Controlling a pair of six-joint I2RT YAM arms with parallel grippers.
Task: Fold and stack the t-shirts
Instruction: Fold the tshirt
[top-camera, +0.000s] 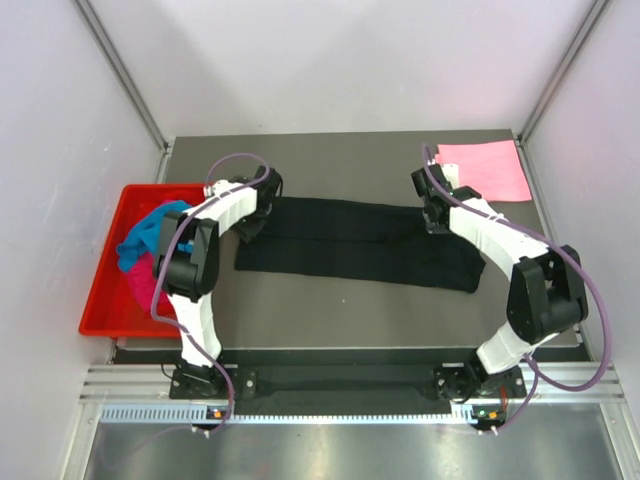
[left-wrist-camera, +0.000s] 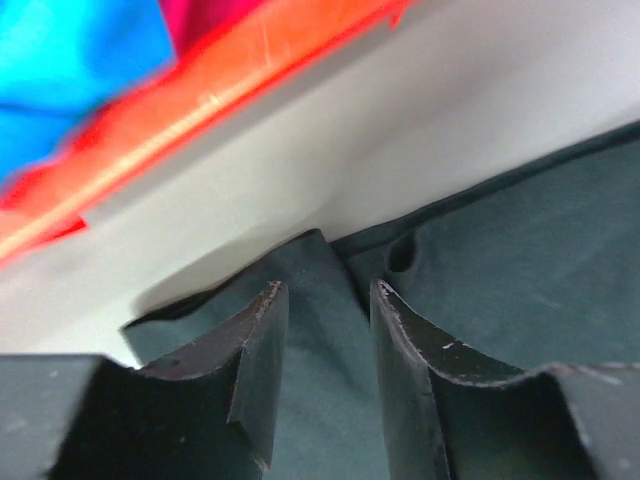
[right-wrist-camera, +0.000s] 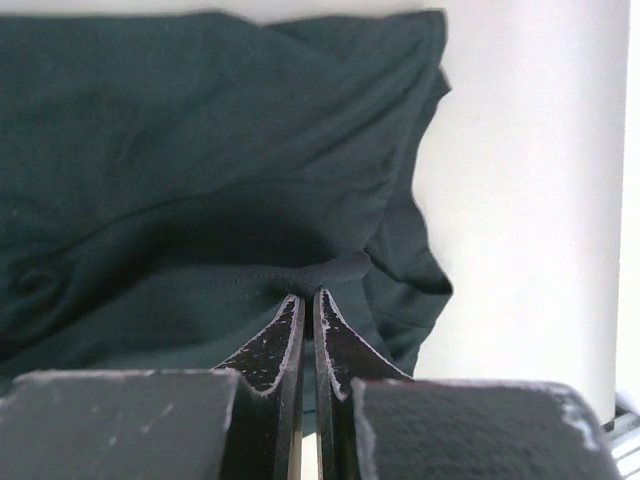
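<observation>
A black t-shirt (top-camera: 360, 243) lies folded into a long strip across the middle of the table. My left gripper (top-camera: 250, 224) stands open over its left end. In the left wrist view the black t-shirt (left-wrist-camera: 520, 250) lies loose between the spread fingers (left-wrist-camera: 262, 340) of the left gripper (left-wrist-camera: 327, 290). My right gripper (top-camera: 437, 218) is at the strip's far right edge. In the right wrist view this right gripper (right-wrist-camera: 308, 294) is shut on a hem fold of the black t-shirt (right-wrist-camera: 200, 150). A light pink t-shirt (top-camera: 486, 170) lies folded flat at the back right.
A red tray (top-camera: 105, 300) at the table's left edge holds a turquoise t-shirt (top-camera: 150, 232) and a magenta t-shirt (top-camera: 140, 282), both crumpled. The red tray's rim (left-wrist-camera: 200, 100) shows close beyond the left gripper. Grey walls stand on three sides.
</observation>
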